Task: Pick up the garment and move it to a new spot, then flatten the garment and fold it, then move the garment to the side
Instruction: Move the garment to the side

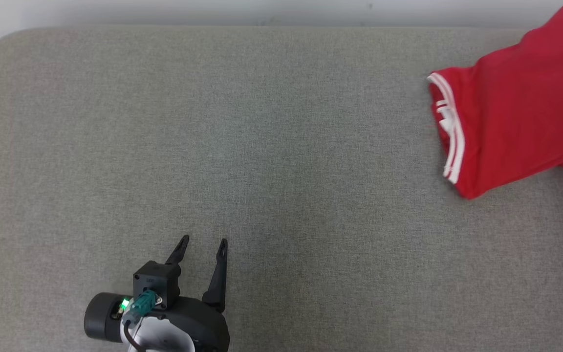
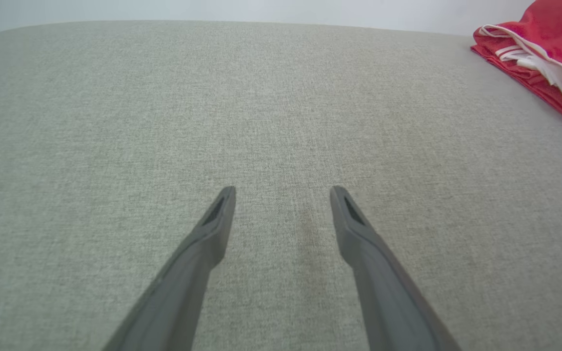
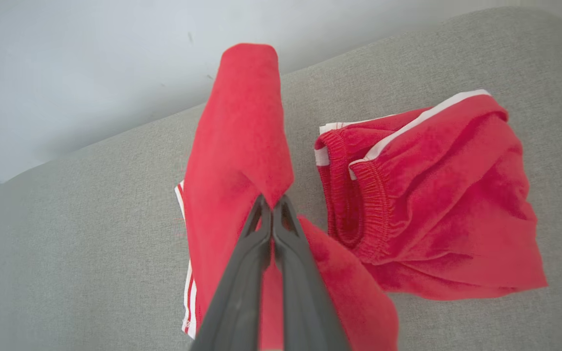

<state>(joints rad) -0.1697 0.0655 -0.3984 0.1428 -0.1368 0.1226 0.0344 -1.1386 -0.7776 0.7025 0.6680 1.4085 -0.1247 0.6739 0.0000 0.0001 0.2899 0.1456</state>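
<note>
Pointing up from the lower left of the head view, my left gripper (image 1: 203,239) has its 2 dark fingers spread apart with nothing between them. In the left wrist view the same left gripper (image 2: 283,190) reaches out over bare grey cloth. That grey cushion (image 1: 262,146) runs wide across the middle, with a pale wall (image 1: 213,12) behind its far edge. Further right, well apart from my left gripper, the red garment (image 1: 521,112) lies at the cushion's far right corner, its white-striped hem turned toward the middle. The left wrist view catches the garment (image 2: 549,48) at its upper right. In the right wrist view my right gripper (image 3: 272,200) has its fingers pressed together on a fold of the garment (image 3: 437,204), pinching red cloth that rises off the cushion (image 3: 90,243). Another red garment, with an elastic waistband and white stripes, lies folded just to the right of the fingers.
</note>
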